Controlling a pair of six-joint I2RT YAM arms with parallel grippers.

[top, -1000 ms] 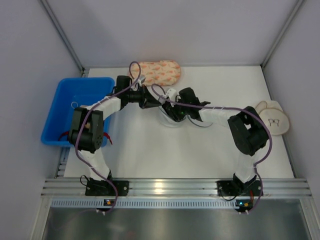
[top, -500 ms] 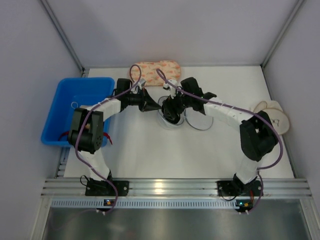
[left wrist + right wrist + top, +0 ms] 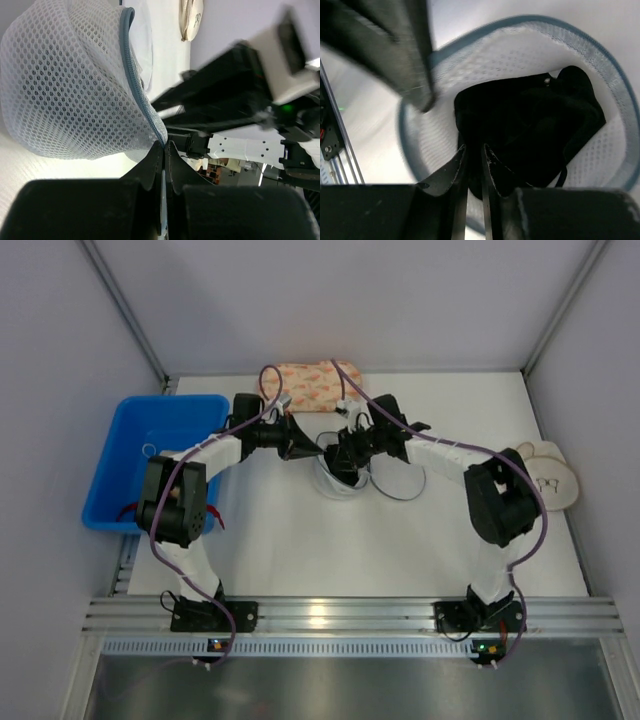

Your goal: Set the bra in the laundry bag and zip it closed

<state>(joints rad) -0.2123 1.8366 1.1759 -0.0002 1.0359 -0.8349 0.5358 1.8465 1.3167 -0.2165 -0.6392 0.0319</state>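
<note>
Toward the far middle of the table (image 3: 300,540), the laundry bag (image 3: 338,483) is sitting between the two arms, which are reaching in from either side. The left gripper (image 3: 163,146) is pinching the edge of the bag. Its fingers are pressing flat together right where the grey-blue zipper tape (image 3: 129,50) is running down to meet them, and the white mesh is bulging out in a dome beyond the tips. The right gripper (image 3: 472,150) is pointing down into the open mouth of the bag, with its fingers lying almost together and only a thin slit showing between them. Whether any cloth is caught at their tips cannot be told. The bra (image 3: 535,125) is lying bunched up inside the bag as a dark heap against the mesh wall, just past the right fingertips, with a thin strap looping at its lower edge. The bag's rim is curving around it, and the mouth is standing open. Behind the bag, a peach patterned pouch (image 3: 315,385) is resting by the back wall. A blue plastic bin (image 3: 110,455) is sitting at the left edge, and a beige pouch (image 3: 548,478) is lying at the right edge, well apart from the bag.
</note>
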